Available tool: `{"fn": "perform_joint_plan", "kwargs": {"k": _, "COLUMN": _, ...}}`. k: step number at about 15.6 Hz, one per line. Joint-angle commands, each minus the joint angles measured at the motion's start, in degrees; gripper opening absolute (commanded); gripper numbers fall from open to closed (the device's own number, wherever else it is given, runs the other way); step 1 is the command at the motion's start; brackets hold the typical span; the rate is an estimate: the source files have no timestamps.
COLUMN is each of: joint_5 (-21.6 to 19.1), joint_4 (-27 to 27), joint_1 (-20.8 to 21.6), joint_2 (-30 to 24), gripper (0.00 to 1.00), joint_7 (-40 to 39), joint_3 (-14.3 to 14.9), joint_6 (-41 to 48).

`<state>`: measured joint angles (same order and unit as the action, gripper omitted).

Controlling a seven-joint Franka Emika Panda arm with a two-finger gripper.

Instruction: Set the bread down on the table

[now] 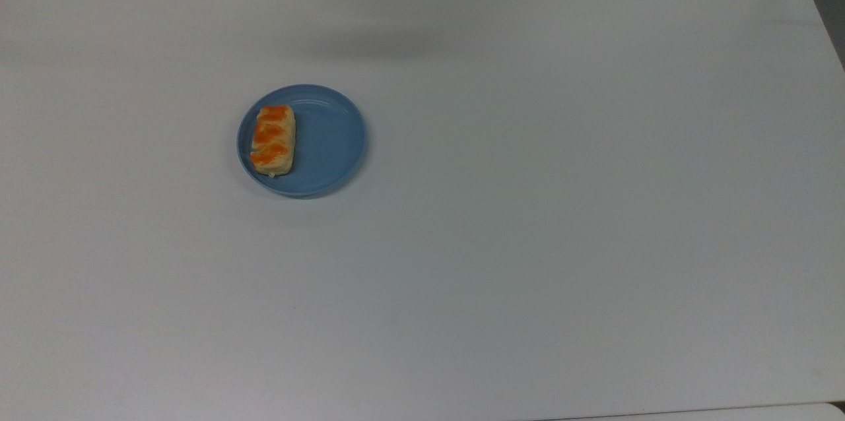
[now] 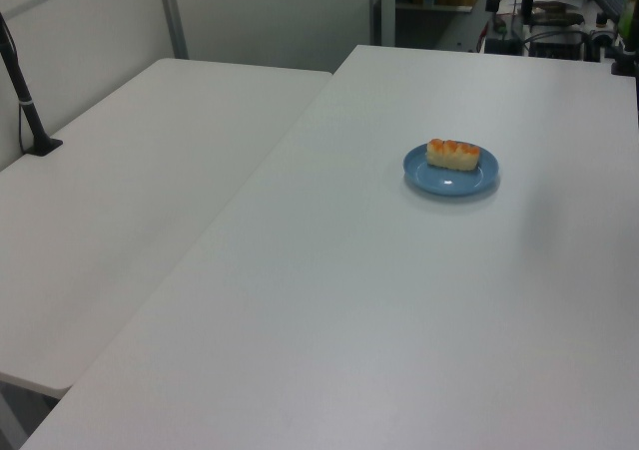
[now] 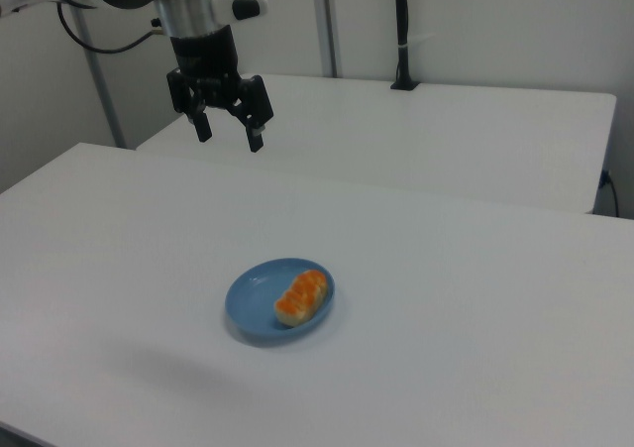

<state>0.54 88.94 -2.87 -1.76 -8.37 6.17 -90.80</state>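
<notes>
No readable brand, label or writing appears on any item. The bread (image 1: 272, 140) lies flat on the blue plate (image 1: 330, 144), toward the plate's rim on the top view's left. The plate sits left of centre in the top view on the table (image 1: 528, 243), with wide bare surface on all sides and every table edge well apart from it. In the right view's upper left, the gripper (image 3: 229, 134) hangs above the table with jaws spread wide, holding nothing, well apart from the bread (image 3: 301, 297). A second white table (image 2: 150, 171) adjoins on the left view's left.
</notes>
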Motion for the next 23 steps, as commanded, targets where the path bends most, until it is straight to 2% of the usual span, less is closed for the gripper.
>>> {"fn": "perform_joint_plan", "kwargs": {"k": 1, "joint_5": 0.0, "joint_4": 1.1, "joint_1": 0.9, "joint_2": -0.3, "gripper": 1.0, "joint_7": 1.3, "joint_3": 0.3, "joint_6": -1.0}}
{"fn": "perform_joint_plan", "kwargs": {"k": 23, "joint_5": 0.8, "joint_4": 1.9, "joint_1": 1.0, "joint_2": -0.2, "gripper": 1.0, "joint_7": 0.6, "joint_3": 0.3, "joint_6": -0.9}}
